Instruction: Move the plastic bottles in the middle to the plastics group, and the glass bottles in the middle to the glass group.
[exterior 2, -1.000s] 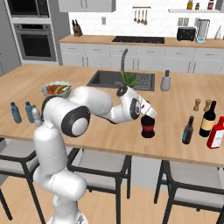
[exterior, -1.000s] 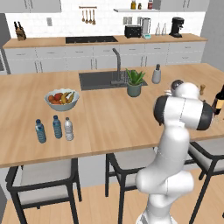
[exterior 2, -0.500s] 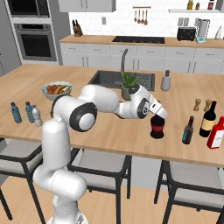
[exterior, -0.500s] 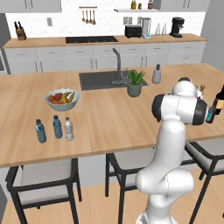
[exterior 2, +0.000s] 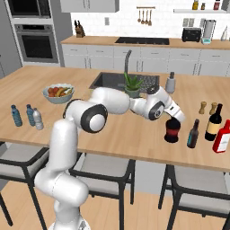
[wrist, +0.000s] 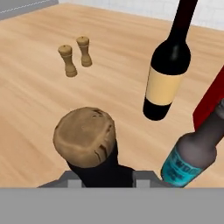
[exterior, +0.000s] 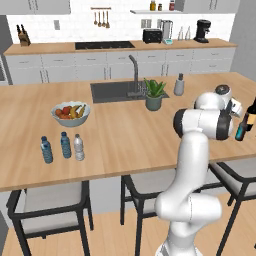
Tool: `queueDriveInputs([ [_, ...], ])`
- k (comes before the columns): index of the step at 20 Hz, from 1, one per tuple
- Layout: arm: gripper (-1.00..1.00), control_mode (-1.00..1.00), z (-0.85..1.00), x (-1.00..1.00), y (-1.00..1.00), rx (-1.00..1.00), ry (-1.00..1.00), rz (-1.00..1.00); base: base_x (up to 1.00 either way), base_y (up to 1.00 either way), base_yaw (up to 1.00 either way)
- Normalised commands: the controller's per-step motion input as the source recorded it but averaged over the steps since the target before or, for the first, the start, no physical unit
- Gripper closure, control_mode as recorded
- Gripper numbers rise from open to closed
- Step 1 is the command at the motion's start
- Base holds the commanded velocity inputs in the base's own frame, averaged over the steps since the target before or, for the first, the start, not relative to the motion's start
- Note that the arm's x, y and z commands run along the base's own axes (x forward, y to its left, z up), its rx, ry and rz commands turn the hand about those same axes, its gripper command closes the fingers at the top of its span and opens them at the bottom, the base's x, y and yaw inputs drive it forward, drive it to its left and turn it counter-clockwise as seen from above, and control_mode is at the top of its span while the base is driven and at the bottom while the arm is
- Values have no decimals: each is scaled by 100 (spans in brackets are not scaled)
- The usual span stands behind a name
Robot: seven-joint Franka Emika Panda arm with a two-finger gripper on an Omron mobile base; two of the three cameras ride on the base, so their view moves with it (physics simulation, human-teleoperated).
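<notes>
Wooden island counter runs across the kitchen; at its far left stand two blue-tinted bottles with the clear-whitish bottle just beside them; a fruit bowl sits behind; right of centre the gripper clasps the neck of the squat red-labelled bottle, jaws narrow; near its right stand the teal bottle, then the wine bottle and a red bottle.

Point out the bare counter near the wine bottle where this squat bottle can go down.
Bare wood lies between the squat bottle and the shakers. Crowded on the right: teal bottle, wine bottle, red bottle.
</notes>
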Motion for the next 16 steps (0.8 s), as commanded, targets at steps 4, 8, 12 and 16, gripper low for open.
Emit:
queueDriveInputs([
  [4, 100, -100, -24, 0, -56, 3, 0, 0, 0, 0, 0],
  [8, 100, -100, -37, 0, -38, 1, 0, 0, 0, 0, 0],
  [12, 100, -100, -52, -3, 10, 0, -1, 0, 0, 0, 0],
  [16, 100, -100, -52, 0, 30, -5, 0, 0, 0, 0, 0],
])
